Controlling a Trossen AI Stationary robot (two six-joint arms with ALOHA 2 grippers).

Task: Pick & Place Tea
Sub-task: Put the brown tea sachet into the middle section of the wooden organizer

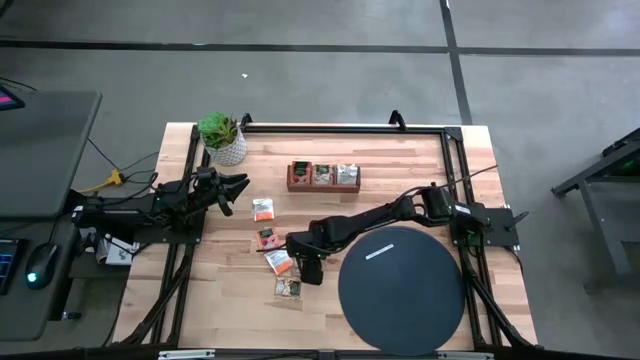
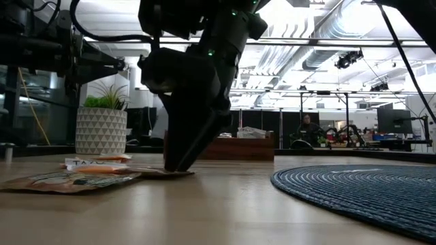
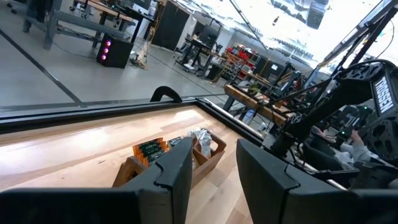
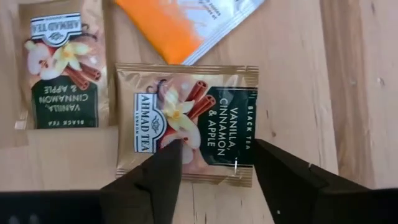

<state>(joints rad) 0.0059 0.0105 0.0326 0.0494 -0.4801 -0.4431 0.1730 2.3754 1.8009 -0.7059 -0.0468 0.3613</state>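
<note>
Several small tea sachets lie flat on the wooden table: an orange-white one [image 1: 263, 209], a red one [image 1: 267, 239], an orange one [image 1: 280, 262] and two dark green ones [image 1: 289, 288]. My right gripper [image 1: 303, 272] is open and points down over a dark green vanilla-cinnamon sachet [image 4: 186, 121]; a like sachet [image 4: 59, 68] and the orange one [image 4: 180, 22] lie beside it. In the low view its fingertips [image 2: 176, 163] reach table level. My left gripper [image 1: 235, 190] waits open above the table's left side. My right gripper comes from above with open fingers, one fingertip [image 4: 171, 155] over the sachet's printed face near its edge and the other [image 4: 264, 152] at the sachet's side edge [image 4: 254, 134]. The sachet lies flat on the table. Whether the tips touch it, I cannot tell.
A brown wooden three-compartment tray [image 1: 323, 176] holding sachets stands toward the far edge. A big black disc [image 1: 401, 287] covers the near right. A potted plant [image 1: 222, 137] stands at the far left corner. Bare wood lies between tray and sachets.
</note>
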